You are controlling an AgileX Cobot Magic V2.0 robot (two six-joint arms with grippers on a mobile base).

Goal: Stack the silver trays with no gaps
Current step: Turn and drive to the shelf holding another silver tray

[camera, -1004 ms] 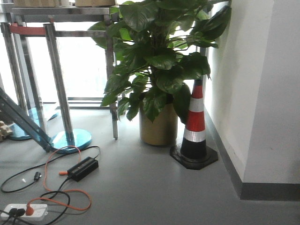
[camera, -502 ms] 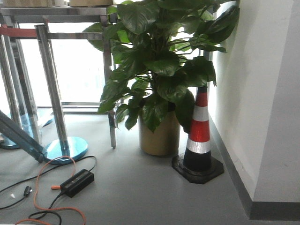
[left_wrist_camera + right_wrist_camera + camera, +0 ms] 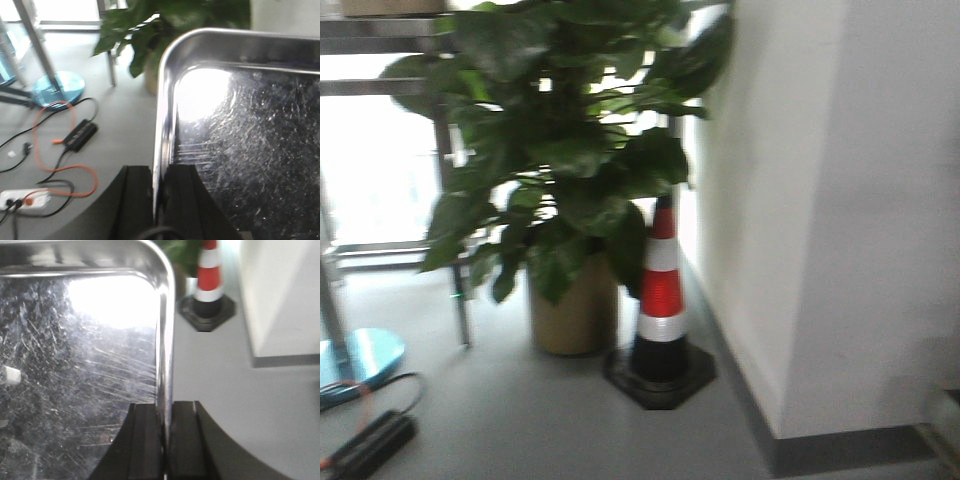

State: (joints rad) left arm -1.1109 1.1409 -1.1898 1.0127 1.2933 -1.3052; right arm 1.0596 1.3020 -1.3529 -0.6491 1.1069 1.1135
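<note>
One silver tray (image 3: 240, 140), rims clamped in left pincer (image 3: 161, 192), right pincer (image 3: 164, 437).

The traffic cone (image 3: 662, 300) stands just beside the wall (image 3: 820, 200) on its right, the potted plant (image 3: 570, 190) crowding its left; bare grey floor (image 3: 520, 430) lies open in front of the cone. Farther left of the cone, cables (image 3: 55, 150), a charger brick (image 3: 81, 136), a power strip (image 3: 22, 197) and a blue stanchion base (image 3: 57, 85) clutter the floor; the rim of the silver tray (image 3: 250, 150) fills the left gripper (image 3: 160, 175) and the right gripper (image 3: 164, 412).
</note>
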